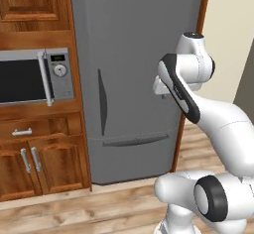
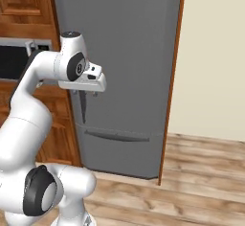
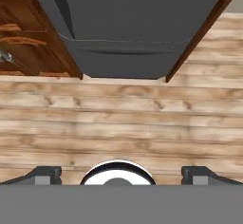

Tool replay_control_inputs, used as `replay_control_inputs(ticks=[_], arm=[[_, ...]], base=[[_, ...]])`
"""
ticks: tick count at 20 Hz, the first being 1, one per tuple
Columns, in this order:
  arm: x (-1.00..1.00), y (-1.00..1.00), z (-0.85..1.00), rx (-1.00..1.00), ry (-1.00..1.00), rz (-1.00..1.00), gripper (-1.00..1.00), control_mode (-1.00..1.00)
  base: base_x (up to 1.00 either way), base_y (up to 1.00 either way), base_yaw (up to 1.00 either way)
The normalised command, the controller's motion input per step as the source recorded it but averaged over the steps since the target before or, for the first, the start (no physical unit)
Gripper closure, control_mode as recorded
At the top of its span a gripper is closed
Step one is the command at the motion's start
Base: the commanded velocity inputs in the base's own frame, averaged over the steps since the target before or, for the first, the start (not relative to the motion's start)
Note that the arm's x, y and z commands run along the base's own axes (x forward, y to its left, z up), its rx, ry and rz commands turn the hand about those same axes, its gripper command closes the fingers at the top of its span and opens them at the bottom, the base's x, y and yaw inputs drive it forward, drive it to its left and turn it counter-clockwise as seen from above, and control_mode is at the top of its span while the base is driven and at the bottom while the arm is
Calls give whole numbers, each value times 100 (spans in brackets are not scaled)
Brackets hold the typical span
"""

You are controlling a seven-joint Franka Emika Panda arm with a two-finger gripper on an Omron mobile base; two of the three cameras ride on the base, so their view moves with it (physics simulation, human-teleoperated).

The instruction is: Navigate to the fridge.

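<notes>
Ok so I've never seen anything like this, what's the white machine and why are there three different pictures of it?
The white machine is a robot arm on a base that drives around a simulated kitchen. Two pictures come from cameras on that base, behind the arm to its left and right. The third comes from a camera on the hand, looking down at the wooden floor. The arm faces the tall grey fridge, which has a dark door handle. To its left, wooden cabinets hold a silver microwave. The gripper has its two fingers spread wide apart, holding nothing.
</notes>
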Motion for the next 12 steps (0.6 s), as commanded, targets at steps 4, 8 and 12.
replay_control_inputs(ticks=[4,8,12], arm=[[0,0,0,0,0,0,-100,100],[0,0,0,0,0,0,-100,100],[0,0,0,0,0,0,-100,100]], base=[[41,0,0],[55,0,0],[54,0,0]])
